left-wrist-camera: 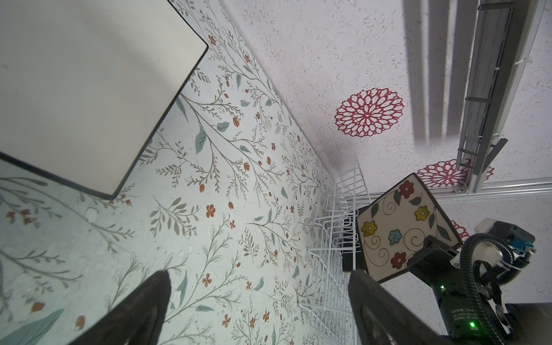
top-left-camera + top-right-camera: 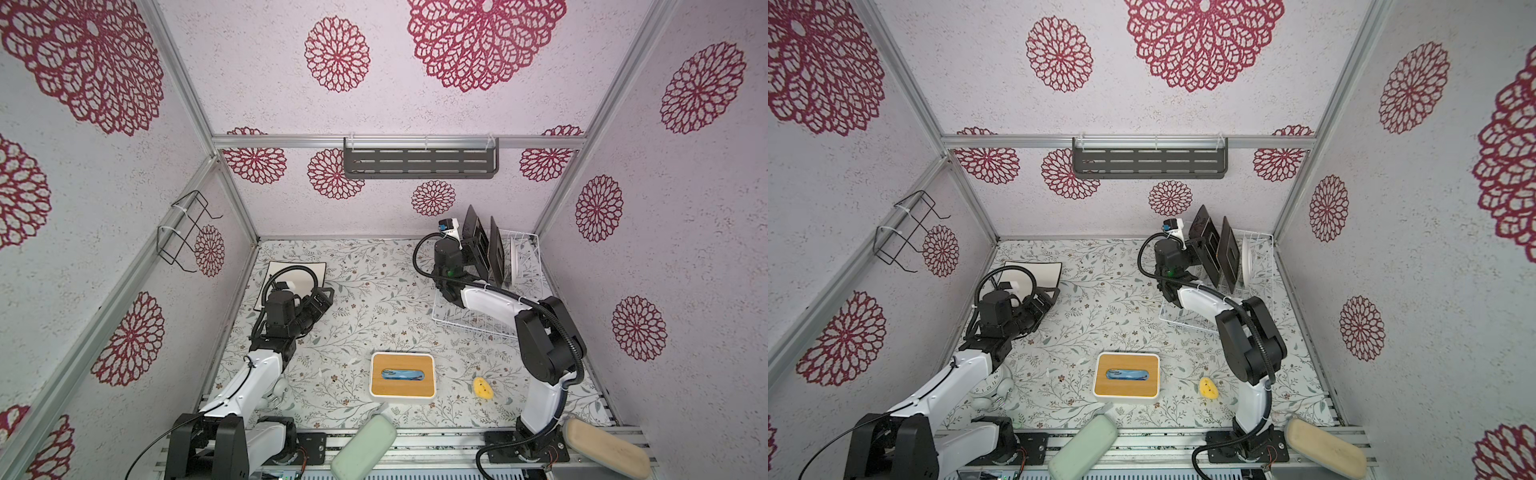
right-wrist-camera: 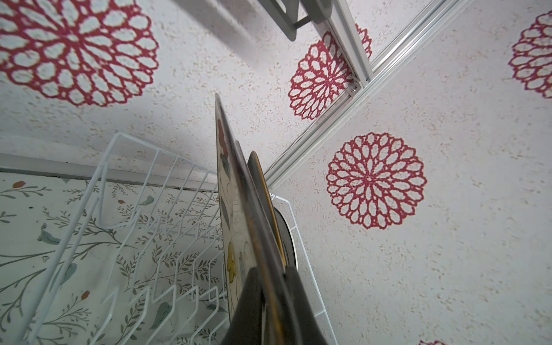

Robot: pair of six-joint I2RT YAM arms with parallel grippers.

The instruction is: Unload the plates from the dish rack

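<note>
The white wire dish rack stands at the back right. My right gripper is shut on the edge of a square plate with a dark back. Its cream flowered face shows in the left wrist view, tilted and higher than its neighbour. Behind it in the rack stand a second dark square plate and a round white plate. A cream-white square plate lies flat at the back left. My left gripper is open and empty beside it.
A white box with a bamboo top sits front centre, with a small yellow object to its right. Green and beige pads lie at the front edge. A dark grey shelf and a black wire bracket hang on the walls.
</note>
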